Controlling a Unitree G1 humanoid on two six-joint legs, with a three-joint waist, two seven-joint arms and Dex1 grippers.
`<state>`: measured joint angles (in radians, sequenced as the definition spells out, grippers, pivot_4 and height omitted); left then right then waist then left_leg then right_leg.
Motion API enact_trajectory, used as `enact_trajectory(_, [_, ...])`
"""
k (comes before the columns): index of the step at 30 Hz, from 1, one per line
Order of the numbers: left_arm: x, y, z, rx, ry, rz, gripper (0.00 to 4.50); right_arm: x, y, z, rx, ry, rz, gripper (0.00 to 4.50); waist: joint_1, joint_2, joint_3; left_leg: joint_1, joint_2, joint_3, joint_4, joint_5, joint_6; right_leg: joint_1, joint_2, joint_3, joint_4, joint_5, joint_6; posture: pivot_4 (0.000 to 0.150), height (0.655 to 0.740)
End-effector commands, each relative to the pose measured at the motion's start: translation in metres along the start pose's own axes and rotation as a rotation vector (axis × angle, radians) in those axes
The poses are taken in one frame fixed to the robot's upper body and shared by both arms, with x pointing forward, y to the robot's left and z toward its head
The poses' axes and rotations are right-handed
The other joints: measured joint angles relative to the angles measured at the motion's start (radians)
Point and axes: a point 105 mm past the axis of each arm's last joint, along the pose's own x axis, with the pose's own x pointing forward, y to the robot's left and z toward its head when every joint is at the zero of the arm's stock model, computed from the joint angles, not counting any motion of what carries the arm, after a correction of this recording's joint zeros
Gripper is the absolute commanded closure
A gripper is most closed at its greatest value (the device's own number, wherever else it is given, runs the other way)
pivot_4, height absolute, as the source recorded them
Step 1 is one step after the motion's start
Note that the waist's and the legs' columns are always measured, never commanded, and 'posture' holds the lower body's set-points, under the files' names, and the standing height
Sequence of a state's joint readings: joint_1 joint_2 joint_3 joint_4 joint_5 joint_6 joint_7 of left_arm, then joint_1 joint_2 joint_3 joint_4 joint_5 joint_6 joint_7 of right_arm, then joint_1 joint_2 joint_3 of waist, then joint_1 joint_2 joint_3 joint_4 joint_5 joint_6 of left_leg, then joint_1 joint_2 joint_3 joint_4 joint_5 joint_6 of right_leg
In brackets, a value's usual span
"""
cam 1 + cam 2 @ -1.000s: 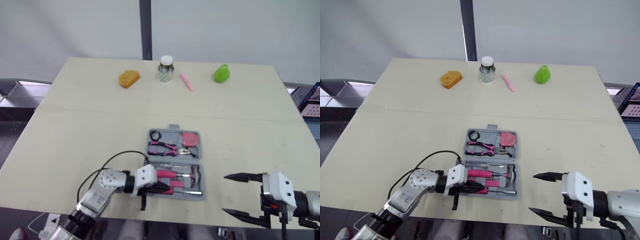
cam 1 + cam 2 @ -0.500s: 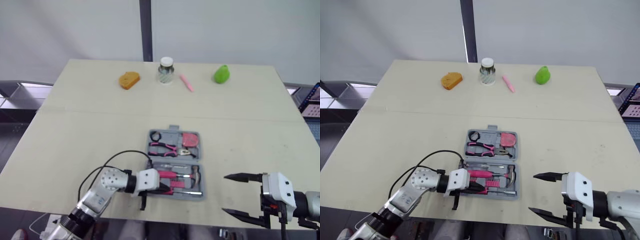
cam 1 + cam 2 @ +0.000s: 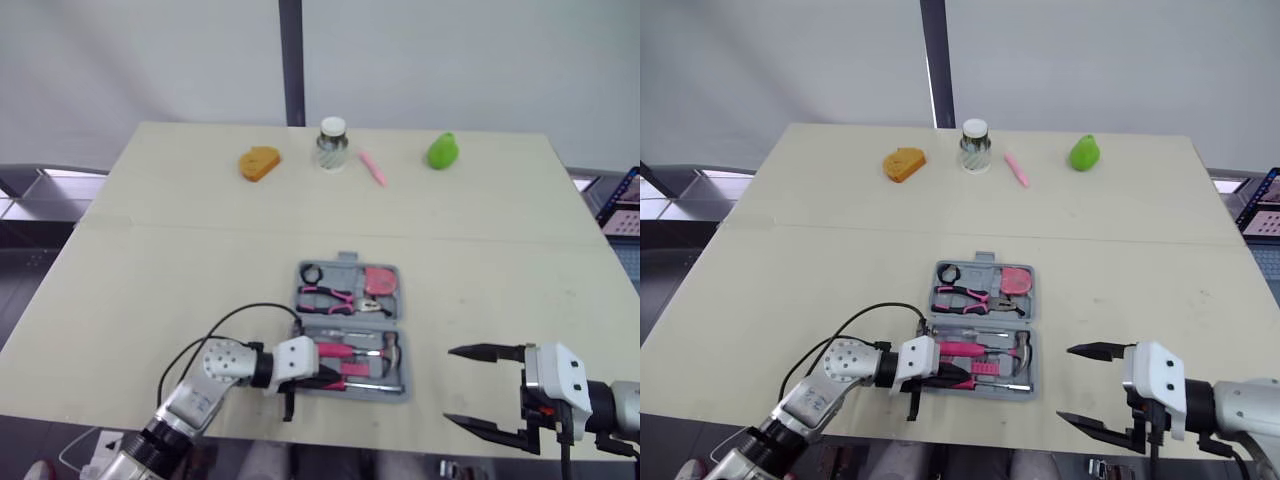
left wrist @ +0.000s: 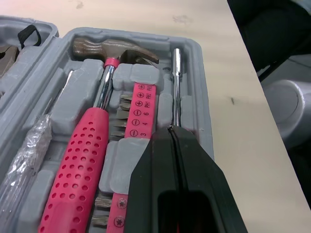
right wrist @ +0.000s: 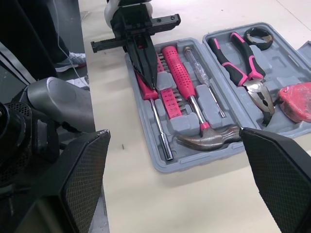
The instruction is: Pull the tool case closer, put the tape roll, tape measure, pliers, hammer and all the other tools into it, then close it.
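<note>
The grey tool case (image 3: 345, 260) lies open near the table's front edge. Its far half holds the black tape roll (image 3: 311, 271), pink-handled pliers (image 3: 335, 296) and pink tape measure (image 3: 380, 280). The near half holds the hammer (image 4: 92, 145), a pink bit strip (image 4: 138, 111) and a screwdriver whose steel shaft (image 4: 177, 87) lies in the front slot. My left gripper (image 3: 322, 378) reaches into that front slot from the left, shut on the screwdriver's red handle. To the right of the case, my right gripper (image 3: 450, 386) hangs open over bare table with nothing in it.
Along the far edge stand an orange object (image 3: 258, 160), a glass jar (image 3: 332, 142), a pink pen (image 3: 373, 166) and a green object (image 3: 441, 150). The case's near rim (image 3: 400, 392) is close to the table's front edge.
The camera has shifted slightly. My left gripper stays shut at the case's front slot, and the right arm has not moved.
</note>
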<state>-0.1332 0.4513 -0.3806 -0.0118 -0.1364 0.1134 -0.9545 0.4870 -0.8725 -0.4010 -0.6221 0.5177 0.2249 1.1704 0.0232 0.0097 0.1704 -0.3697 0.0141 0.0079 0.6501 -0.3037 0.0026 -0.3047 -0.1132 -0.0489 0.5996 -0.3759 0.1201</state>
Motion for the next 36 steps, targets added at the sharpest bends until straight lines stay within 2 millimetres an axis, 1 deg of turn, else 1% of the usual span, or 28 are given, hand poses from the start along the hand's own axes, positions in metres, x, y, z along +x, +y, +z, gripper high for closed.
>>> enact_trajectory(1, [-0.012,0.009,0.013,-0.08,-0.059,0.053,4.47,0.0,-0.002,0.006,-0.026,-0.02,-0.017,0.0,0.0,-0.001,0.001,0.0,0.0,0.0,0.0,0.0,0.0,0.0,0.0,0.0,0.0,0.0,0.0,0.15,0.7159])
enact_trajectory(3, [-0.025,0.019,0.041,-0.075,-0.147,0.092,4.47,0.0,-0.005,0.006,-0.027,-0.031,-0.03,0.0,0.001,-0.003,0.003,-0.001,0.0,-0.001,0.0,0.0,0.0,-0.001,0.0,-0.001,0.0,0.0,0.0,0.15,0.7159])
enact_trajectory(5, [-0.039,0.024,0.06,-0.063,-0.193,0.122,4.47,0.002,-0.009,0.007,-0.025,-0.047,-0.049,0.0,0.001,-0.006,0.005,-0.002,0.0,-0.002,0.0,0.0,0.0,-0.001,0.0,-0.001,0.0,0.0,0.0,0.15,0.7159])
enact_trajectory(7, [-0.054,0.027,0.075,-0.052,-0.216,0.153,4.47,0.004,-0.012,0.008,-0.024,-0.064,-0.068,0.0,0.001,-0.007,0.005,-0.003,0.0,-0.002,0.0,0.0,-0.001,-0.001,0.0,-0.002,-0.001,0.0,0.0,0.15,0.7159])
enact_trajectory(9, [-0.071,0.029,0.084,-0.057,-0.23,0.194,4.47,0.006,-0.013,0.008,-0.023,-0.074,-0.077,0.0,0.001,-0.007,0.005,-0.003,0.0,-0.002,0.0,0.0,-0.001,-0.001,0.0,-0.002,-0.002,0.0,0.0,0.15,0.7159])
enact_trajectory(12, [-0.092,0.03,0.086,-0.075,-0.219,0.251,4.47,0.009,-0.013,0.007,-0.022,-0.085,-0.085,0.0,0.0,-0.007,0.006,-0.004,0.0,-0.002,-0.001,0.0,-0.001,-0.001,0.001,-0.003,-0.004,0.0,0.0,0.15,0.7159])
enact_trajectory(18, [-0.132,0.032,0.068,-0.148,-0.157,0.409,4.47,0.014,-0.017,0.006,-0.003,-0.094,-0.116,0.0,0.0,-0.007,0.009,-0.004,0.0,-0.002,-0.002,0.0,-0.001,-0.001,0.001,-0.003,-0.004,0.0,0.0,0.15,0.7159])
enact_trajectory(22, [-0.15,0.028,0.06,-0.179,-0.157,0.48,4.47,0.014,-0.02,0.0,0.042,-0.057,-0.148,0.0,0.003,-0.007,0.01,-0.004,0.0,-0.002,-0.002,-0.001,-0.002,-0.001,0.0,-0.003,-0.004,0.0,0.0,0.15,0.7159])
enact_trajectory(25, [-0.16,0.023,0.051,-0.219,-0.168,0.532,4.5,0.014,-0.022,-0.002,0.078,-0.06,-0.188,0.85,0.002,-0.007,0.01,-0.004,0.0,-0.003,-0.003,-0.001,-0.002,-0.001,-0.001,-0.002,-0.006,0.0,0.0,0.15,0.7159])
enact_trajectory(26, [-0.162,0.021,0.047,-0.236,-0.173,0.545,4.5,0.015,-0.021,-0.003,0.091,-0.067,-0.202,1.3,0.002,-0.007,0.01,-0.004,0.0,-0.003,-0.003,-0.002,-0.002,-0.002,-0.001,-0.003,-0.006,0.0,0.0,0.15,0.7159])
enact_trajectory(29, [-0.164,0.013,0.036,-0.283,-0.181,0.56,4.5,0.015,-0.018,-0.005,0.13,-0.076,-0.243,2.87,0.001,-0.006,0.01,-0.004,0.0,-0.003,-0.004,-0.002,-0.003,-0.002,-0.001,-0.003,-0.007,-0.001,-0.001,0.15,0.7159])
enact_trajectory(30, [-0.164,0.011,0.033,-0.293,-0.183,0.562,4.5,0.016,-0.017,-0.006,0.14,-0.078,-0.254,3.47,0.001,-0.006,0.01,-0.005,0.0,-0.003,-0.004,-0.002,-0.002,-0.002,-0.001,-0.003,-0.008,-0.001,-0.001,0.15,0.7159])
enact_trajectory(31, [-0.164,0.01,0.032,-0.3,-0.184,0.564,4.5,0.016,-0.017,-0.007,0.151,-0.078,-0.263,3.89,0.002,-0.006,0.01,-0.005,0.0,-0.003,-0.004,-0.003,-0.002,-0.002,-0.001,-0.003,-0.008,-0.001,-0.001,0.15,0.7159])
enact_trajectory(32, [-0.164,0.01,0.029,-0.313,-0.186,0.568,4.5,0.017,-0.015,-0.009,0.165,-0.075,-0.273,4.44,0.002,-0.006,0.01,-0.005,0.0,-0.003,-0.004,-0.003,-0.002,-0.002,-0.001,-0.003,-0.008,-0.001,-0.001,0.15,0.7159])
enact_trajectory(36, [-0.165,0.011,0.012,-0.348,-0.177,0.592,4.5,0.021,-0.016,-0.02,0.218,-0.066,-0.327,4.48,0.001,-0.006,0.01,-0.005,0.0,-0.002,-0.003,-0.003,-0.002,-0.002,-0.001,-0.003,-0.008,-0.001,-0.001,0.15,0.7159])
